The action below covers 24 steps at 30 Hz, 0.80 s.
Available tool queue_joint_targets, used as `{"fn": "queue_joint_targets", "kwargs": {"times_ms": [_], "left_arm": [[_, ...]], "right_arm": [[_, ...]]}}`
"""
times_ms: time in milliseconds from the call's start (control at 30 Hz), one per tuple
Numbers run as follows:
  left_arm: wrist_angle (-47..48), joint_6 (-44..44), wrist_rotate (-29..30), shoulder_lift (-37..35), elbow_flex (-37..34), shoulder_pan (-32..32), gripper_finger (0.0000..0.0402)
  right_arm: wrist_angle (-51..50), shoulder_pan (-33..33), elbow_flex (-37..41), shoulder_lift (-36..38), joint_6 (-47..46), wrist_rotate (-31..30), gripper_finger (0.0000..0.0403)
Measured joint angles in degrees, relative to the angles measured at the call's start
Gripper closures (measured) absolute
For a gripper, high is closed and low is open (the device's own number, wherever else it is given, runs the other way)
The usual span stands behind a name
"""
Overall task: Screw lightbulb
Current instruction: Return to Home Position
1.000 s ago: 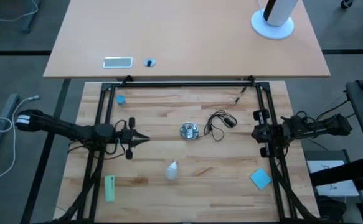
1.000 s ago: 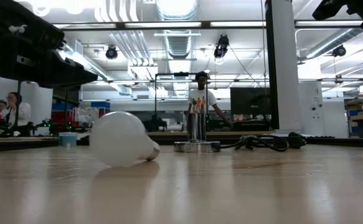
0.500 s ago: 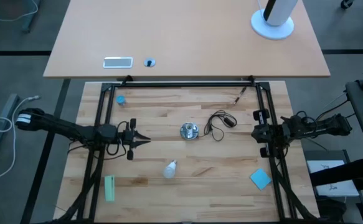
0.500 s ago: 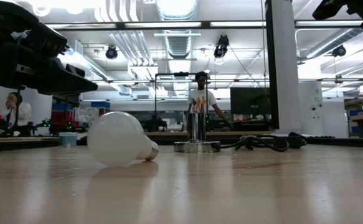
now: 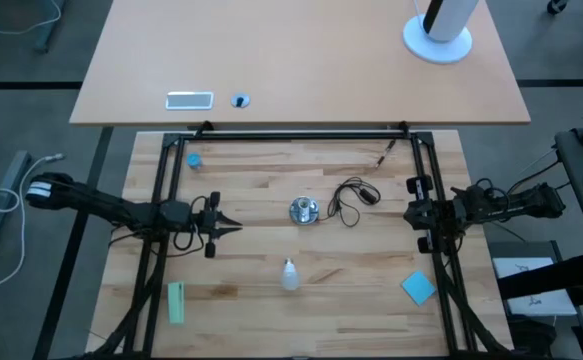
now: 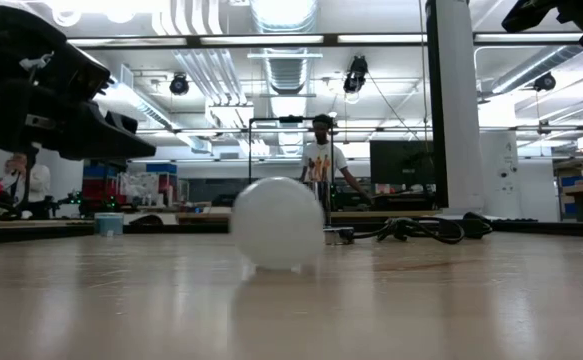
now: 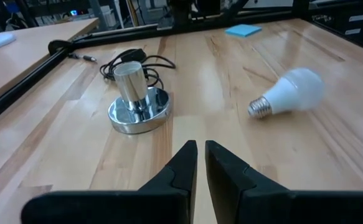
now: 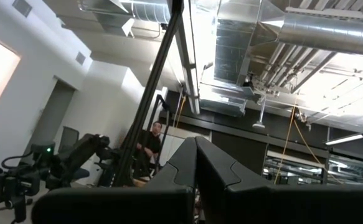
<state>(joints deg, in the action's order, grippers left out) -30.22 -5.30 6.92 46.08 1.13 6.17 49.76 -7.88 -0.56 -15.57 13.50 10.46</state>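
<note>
The lightbulb (image 5: pixel 289 273) lies on its side on the wooden table, in the near middle. Its round head (image 6: pixel 276 222) faces the near edge and its screw base (image 7: pixel 259 108) points far. No gripper touches it. The shiny silver socket (image 5: pixel 303 210) stands upright beyond it, with its black cord (image 5: pixel 351 195) coiled to the right. My left gripper (image 5: pixel 233 226) hovers left of the socket, shut and tipped slightly down, with nothing between its fingers (image 7: pixel 200 152). My right gripper (image 5: pixel 411 213) waits at the table's right, shut (image 8: pixel 195 149) and pointing upward.
A blue pad (image 5: pixel 419 288) lies near right and a green block (image 5: pixel 176 302) near left. A small blue cap (image 5: pixel 193 159) sits far left. Black frame rails (image 5: pixel 301 135) border the table. A person (image 6: pixel 321 160) stands in the room beyond.
The lightbulb has rolled a short way toward the table's right and swung about. Its head now faces the near edge, where before its side did. My left gripper has tipped slightly downward in place.
</note>
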Motion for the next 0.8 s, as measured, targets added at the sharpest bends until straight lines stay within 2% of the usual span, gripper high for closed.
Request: {"fn": "queue_joint_targets", "kwargs": {"times_ms": [600, 800], "left_arm": [[0.02, 0.00, 0.00, 2.54, 0.00, -0.02, 0.0360], [0.00, 0.01, 0.00, 2.65, 0.00, -0.01, 0.0366]], "right_arm": [[0.00, 0.00, 0.00, 0.00, 0.00, 0.00, 0.0401], [0.00, 0.00, 0.00, 0.00, 0.00, 0.00, 0.0401]]}}
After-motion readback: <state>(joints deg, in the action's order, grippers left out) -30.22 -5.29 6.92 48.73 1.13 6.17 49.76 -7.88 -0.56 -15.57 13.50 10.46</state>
